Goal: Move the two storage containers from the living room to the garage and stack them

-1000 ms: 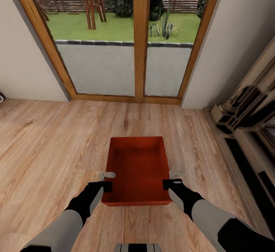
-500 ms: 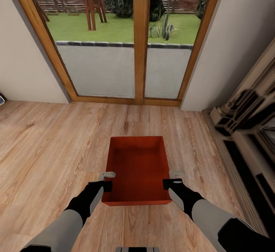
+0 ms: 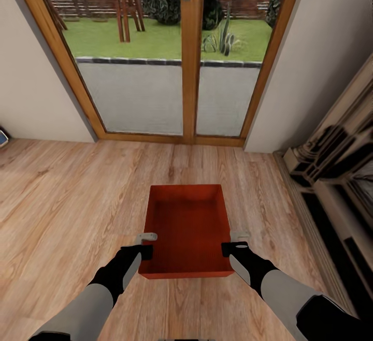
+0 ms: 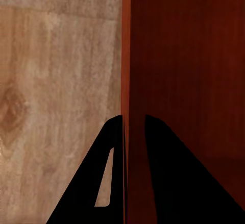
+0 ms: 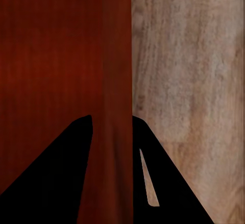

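Observation:
One orange-red open-top storage container (image 3: 186, 227) hangs level above the light wood plank floor (image 3: 67, 191) of the living room, held between both arms. My left gripper (image 3: 146, 252) is shut on its left wall near the closer corner. My right gripper (image 3: 227, 249) is shut on the right wall at the same depth. In the left wrist view the dark fingers (image 4: 102, 183) straddle the thin red wall of the container (image 4: 178, 81). The right wrist view has the same pinch on the container (image 5: 61, 55), with fingers (image 5: 168, 183) on either side. The bin is empty. The garage is out of view.
A glazed double door with a wooden frame (image 3: 189, 72) stands straight ahead, with lawn and fence behind it. White walls flank it. A dark and cream shelved unit (image 3: 331, 175) runs along the right side. A small object (image 3: 2, 138) lies at the left edge.
The whole picture has shifted: the door sill and the right-hand unit now sit lower in the head view. The container stays in the same grip between both grippers.

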Motion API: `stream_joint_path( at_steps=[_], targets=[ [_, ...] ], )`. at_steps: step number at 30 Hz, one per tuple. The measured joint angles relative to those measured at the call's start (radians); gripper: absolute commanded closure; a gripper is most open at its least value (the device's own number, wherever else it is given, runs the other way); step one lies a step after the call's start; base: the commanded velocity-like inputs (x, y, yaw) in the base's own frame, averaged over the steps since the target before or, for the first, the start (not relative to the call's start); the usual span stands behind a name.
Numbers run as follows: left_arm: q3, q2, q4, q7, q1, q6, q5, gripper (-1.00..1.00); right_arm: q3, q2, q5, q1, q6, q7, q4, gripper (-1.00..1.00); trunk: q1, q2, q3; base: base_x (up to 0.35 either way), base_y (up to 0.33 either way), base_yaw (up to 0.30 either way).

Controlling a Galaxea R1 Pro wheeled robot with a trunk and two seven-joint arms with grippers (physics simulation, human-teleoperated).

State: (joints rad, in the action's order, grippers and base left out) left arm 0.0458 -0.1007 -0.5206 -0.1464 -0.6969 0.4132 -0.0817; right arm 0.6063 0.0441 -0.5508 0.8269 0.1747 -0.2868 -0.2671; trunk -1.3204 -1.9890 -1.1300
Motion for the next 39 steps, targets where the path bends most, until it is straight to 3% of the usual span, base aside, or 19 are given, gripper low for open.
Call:
stream_joint_path(
  at_steps=[39],
  targets=[
    [0.0, 0.0, 0.002, -0.001, 0.0, 0.0, -0.001, 1.0, 0.002, -0.001, -0.001, 0.0, 0.003, -0.002, -0.001, 1.0, 0.15, 0.273, 0.122, 0.0, 0.0, 0.0]
  ],
)
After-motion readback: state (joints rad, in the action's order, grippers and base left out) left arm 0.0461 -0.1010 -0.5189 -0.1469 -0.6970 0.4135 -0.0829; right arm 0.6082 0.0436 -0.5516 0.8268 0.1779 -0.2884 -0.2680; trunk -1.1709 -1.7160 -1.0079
